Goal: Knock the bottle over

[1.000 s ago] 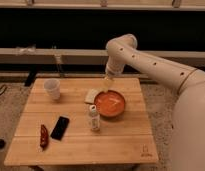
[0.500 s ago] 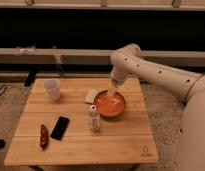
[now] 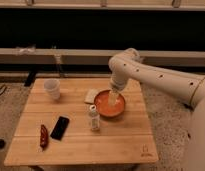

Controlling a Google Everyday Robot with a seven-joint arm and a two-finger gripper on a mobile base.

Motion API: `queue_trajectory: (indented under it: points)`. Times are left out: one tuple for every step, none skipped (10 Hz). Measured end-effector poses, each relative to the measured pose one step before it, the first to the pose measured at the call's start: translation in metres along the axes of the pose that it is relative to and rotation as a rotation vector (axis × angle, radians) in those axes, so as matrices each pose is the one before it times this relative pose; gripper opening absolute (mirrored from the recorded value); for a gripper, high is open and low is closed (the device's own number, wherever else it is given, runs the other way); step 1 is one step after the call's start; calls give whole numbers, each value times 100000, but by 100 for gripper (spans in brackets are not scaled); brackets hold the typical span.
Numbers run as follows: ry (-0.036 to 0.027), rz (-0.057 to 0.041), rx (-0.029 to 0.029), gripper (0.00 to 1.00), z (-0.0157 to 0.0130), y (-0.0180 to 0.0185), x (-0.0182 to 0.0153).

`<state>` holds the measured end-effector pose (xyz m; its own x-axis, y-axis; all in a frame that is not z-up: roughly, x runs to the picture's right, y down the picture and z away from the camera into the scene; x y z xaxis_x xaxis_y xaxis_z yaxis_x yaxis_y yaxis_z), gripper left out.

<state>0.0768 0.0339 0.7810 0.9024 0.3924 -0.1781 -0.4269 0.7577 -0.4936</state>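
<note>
The bottle point(image 3: 94, 118) is small, clear-whitish with a white cap, and stands upright on the wooden table point(image 3: 121, 145), just left of the orange bowl point(image 3: 109, 103). My gripper point(image 3: 114, 97) hangs from the white arm and sits well above the bowl, to the right of and behind the bottle, apart from it.
A white paper cup point(image 3: 52, 89) stands at the back left. A pale sponge-like block point(image 3: 91, 95) lies beside the bowl. A black phone point(image 3: 59, 127) and a red chili-shaped object point(image 3: 44, 136) lie at the front left. A low ledge runs behind the table.
The arm has swung lower and toward the front, bringing the gripper down over the bowl. The bottle still stands in the same place.
</note>
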Motion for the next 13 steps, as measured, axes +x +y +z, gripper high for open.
queue_trajectory:
  points:
    - [2236, -4529, 299, 80, -25, 1348, -192]
    - [1333, -3281, 515, 80, 105, 863, -370]
    - [1532, -3080, 661, 80, 171, 936, -506]
    - [1921, -4019, 1128, 80, 282, 1241, -902]
    - [1189, -4041, 1710, 80, 127, 1211, -1479]
    - [509, -1962, 650, 80, 64, 684, -863]
    - [622, -2382, 882, 80, 48, 809, -1083]
    - [47, -2339, 235, 80, -30, 826, -1257]
    - [5, -2022, -275, 80, -277, 740, -1040]
    - [-59, -1048, -290, 80, -329, 419, -525]
    - [-1042, -1016, -1545, 80, -571, 786, -1046]
    - [-980, -470, -920, 80, -335, 388, -691]
    - [-1250, -394, -759, 80, -427, 257, -723]
